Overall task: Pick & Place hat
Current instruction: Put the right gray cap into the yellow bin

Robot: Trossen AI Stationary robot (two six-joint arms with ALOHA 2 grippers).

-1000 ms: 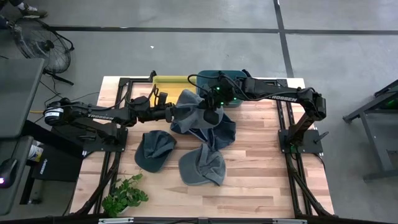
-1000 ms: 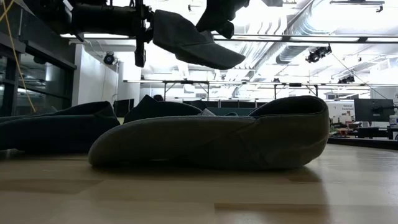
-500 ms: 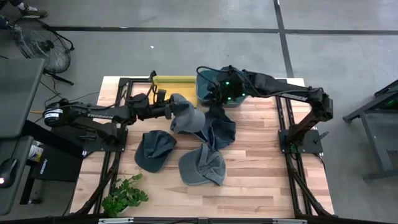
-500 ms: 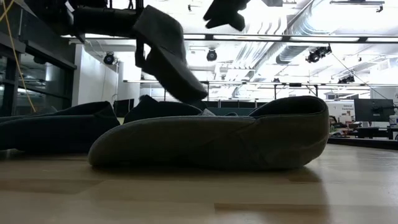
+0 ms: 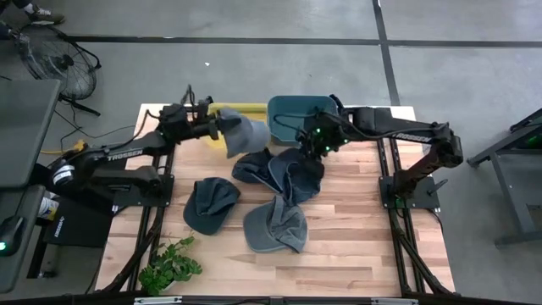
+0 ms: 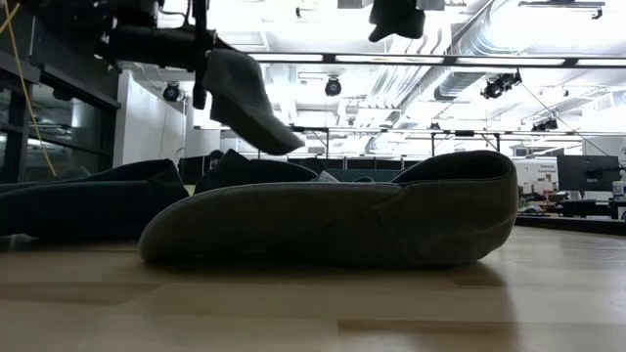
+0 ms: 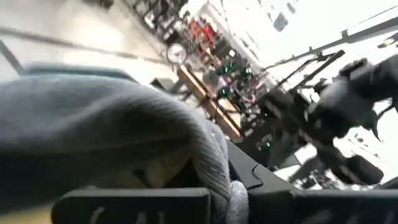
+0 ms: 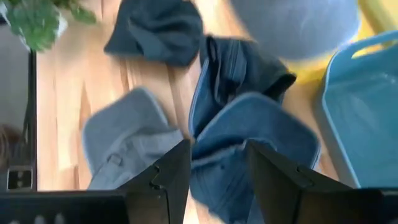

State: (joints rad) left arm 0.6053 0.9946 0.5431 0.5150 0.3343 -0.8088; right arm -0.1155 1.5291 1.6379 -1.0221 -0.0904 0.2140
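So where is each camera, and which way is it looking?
High view: above the table, looking down at a slant; both arms show, left gripper holding a grey hat.
Low view: at tabletop height, looking level across; that hat hangs above.
Left wrist view: on the left arm, looking over the same hat.
Right wrist view: above the hats, past its open fingers; the blue bin appears too.

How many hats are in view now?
5, maybe more hidden: one held hat in the left gripper over the yellow bin, two overlapping, two nearer front.
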